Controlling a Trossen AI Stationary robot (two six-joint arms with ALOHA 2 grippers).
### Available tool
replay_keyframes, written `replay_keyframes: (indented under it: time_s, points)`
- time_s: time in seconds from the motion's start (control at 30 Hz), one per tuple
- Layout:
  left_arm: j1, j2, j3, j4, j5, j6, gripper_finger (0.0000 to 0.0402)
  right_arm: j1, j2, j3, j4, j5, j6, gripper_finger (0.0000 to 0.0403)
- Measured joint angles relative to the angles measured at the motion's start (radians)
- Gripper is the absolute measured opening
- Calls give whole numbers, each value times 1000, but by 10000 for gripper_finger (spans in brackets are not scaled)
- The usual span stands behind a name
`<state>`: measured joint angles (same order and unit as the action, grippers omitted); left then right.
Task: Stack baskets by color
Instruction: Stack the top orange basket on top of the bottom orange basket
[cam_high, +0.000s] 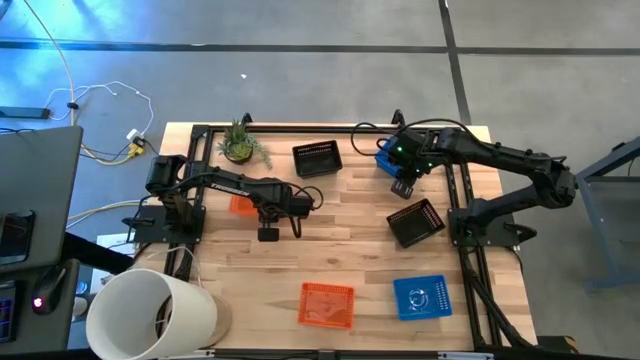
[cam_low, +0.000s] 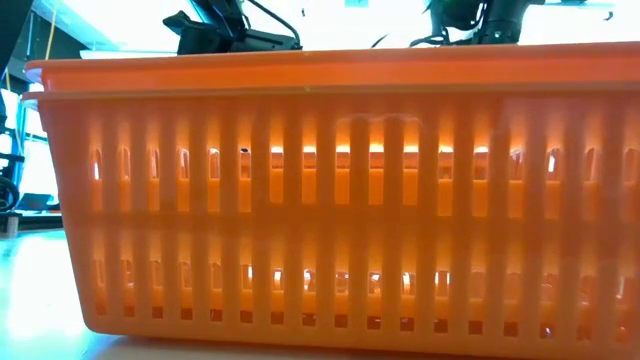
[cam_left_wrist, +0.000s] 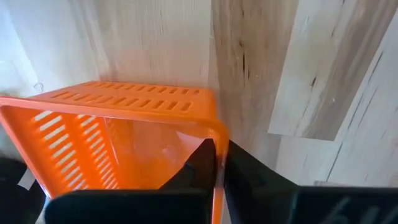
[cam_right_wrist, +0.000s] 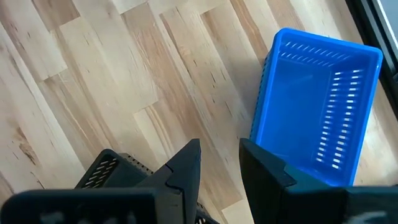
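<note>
An orange basket (cam_left_wrist: 124, 137) sits on the table's left half, and my left gripper (cam_left_wrist: 219, 180) is shut on its wall; in the high view it shows partly under the arm (cam_high: 240, 206). My right gripper (cam_right_wrist: 221, 155) hangs open above the bare wood at the far right, touching nothing. Just beyond it lies a blue basket (cam_right_wrist: 317, 124), and a black basket (cam_high: 416, 222) lies nearer. Another black basket (cam_high: 317, 158) sits at the far middle. At the near edge rest a second orange basket (cam_high: 326, 303) and a second blue basket (cam_high: 421, 297). My left gripper pinches one side wall of the orange basket just under its rim (cam_left_wrist: 217, 140), close to a corner. One finger (cam_left_wrist: 196, 168) is inside the basket and the other (cam_left_wrist: 255, 177) is outside. The fingers come from above, pointing steeply down. The basket sits level.
A big white bucket (cam_high: 150, 315) lies at the near left corner. A small potted plant (cam_high: 240, 145) stands at the far left. The near orange basket (cam_low: 320, 200) fills the low view. Bare wood lies in the table's middle.
</note>
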<state>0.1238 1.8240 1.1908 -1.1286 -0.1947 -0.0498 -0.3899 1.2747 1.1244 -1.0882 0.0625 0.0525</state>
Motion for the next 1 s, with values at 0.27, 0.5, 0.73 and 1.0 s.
replay_keyframes:
  time_s: [0.27,0.5,0.73,1.0]
  points:
    - [-25,-6,0,0,0,-1,3,38,0,0,1,14,17,96]
    - [-63,-6,0,-6,0,0,1,71,0,0,1,87,82,96]
    - [-108,-6,29,-38,-2,-32,0,78,0,0,24,91,100,96]
    - [-183,-6,140,-113,-30,-89,0,78,0,0,75,94,105,96]
